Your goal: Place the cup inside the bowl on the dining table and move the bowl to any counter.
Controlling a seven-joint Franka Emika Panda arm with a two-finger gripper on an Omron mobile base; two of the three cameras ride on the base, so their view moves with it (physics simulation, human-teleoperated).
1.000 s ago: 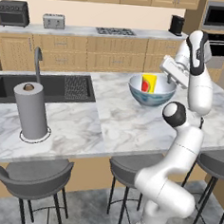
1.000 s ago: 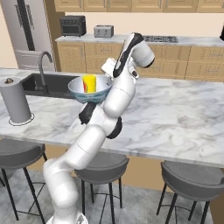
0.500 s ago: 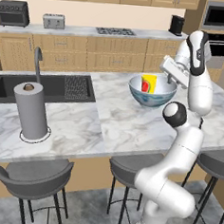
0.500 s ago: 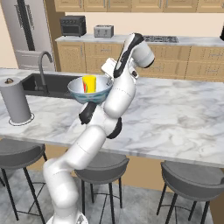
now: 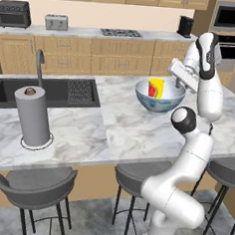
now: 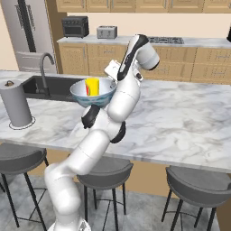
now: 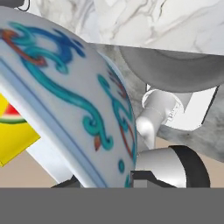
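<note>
- the cup (image 5: pixel 156 87) stands upright inside the bowl (image 5: pixel 159 97), its yellow body with the red patch rising a little above the bowl's rim; in the right base view the cup (image 6: pixel 92 86) shows the same way in the bowl (image 6: pixel 92 93).
- the bowl is above the dining table (image 5: pixel 118 129); in the right base view its bottom seems clear of the marble top, so it looks lifted, but i cannot tell this for sure.
- in the hand view the bowl's outside wall (image 7: pixel 83 109) is very close, white with blue-green and red ornament, and a yellow part of the cup (image 7: pixel 13 140) shows at the left edge.
- the gripper (image 5: pixel 178 84) is at the right rim of the bowl, seen from the left base view; the jaws stand narrow and appear closed on the bowl's rim, one finger inside and one outside.
- the white arm bends over the dining table's near edge, just right of the bowl.
- left of the bowl, the dark sink (image 5: pixel 46 91) with its faucet (image 5: pixel 39 66) is set into the table top.
- farther left of the bowl and nearer to the table's front edge stands a paper towel roll (image 5: pixel 32 116), upright.
- grey stools (image 5: pixel 34 183) stand under the front edge of the table.
- behind the bowl, well apart, runs the counter (image 5: pixel 96 34) with wooden drawers, a gas hob (image 5: pixel 120 33), a toaster (image 5: pixel 56 22) and a black coffee machine (image 5: pixel 185 26).
</note>
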